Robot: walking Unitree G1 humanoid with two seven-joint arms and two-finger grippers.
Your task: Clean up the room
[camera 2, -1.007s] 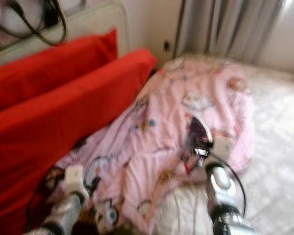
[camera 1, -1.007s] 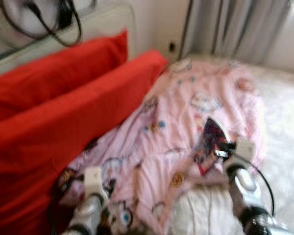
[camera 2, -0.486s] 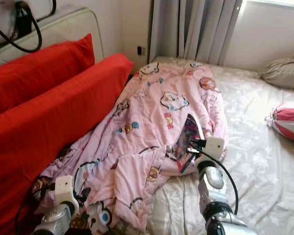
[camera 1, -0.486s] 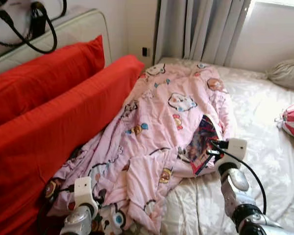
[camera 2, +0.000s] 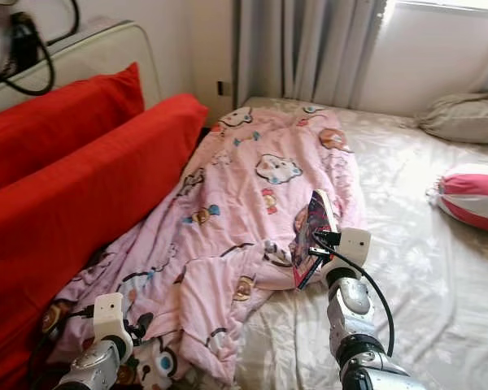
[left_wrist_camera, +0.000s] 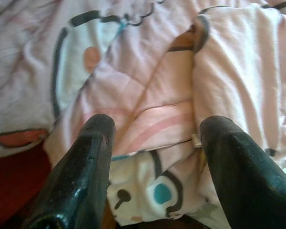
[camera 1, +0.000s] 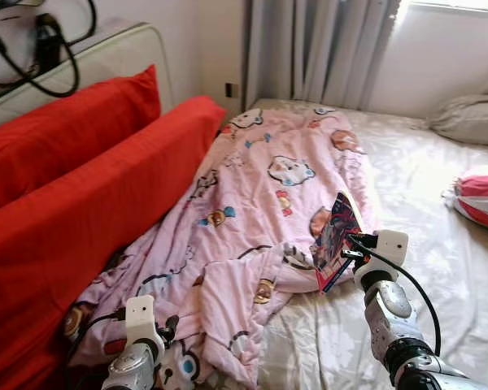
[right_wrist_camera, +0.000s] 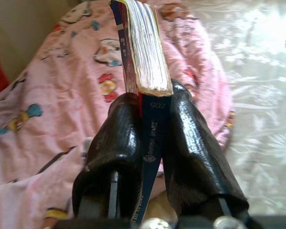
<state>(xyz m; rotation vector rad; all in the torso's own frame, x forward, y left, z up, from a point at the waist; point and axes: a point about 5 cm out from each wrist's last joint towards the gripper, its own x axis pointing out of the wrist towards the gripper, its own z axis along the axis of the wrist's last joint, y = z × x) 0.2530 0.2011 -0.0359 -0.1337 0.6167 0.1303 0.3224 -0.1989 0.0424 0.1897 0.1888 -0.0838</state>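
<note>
Book (camera 1: 335, 238): clamped upright in right claw (right_wrist_camera: 152, 138), long axis rising away over pink blanket (camera 1: 252, 211). Left claw (left_wrist_camera: 155, 143): fingers apart, seemingly touching nothing, blanket beneath.

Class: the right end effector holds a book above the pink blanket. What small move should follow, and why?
Probably lift the book clear: the right end effector grips it, and it hangs close over the pink blanket on the bed.
</note>
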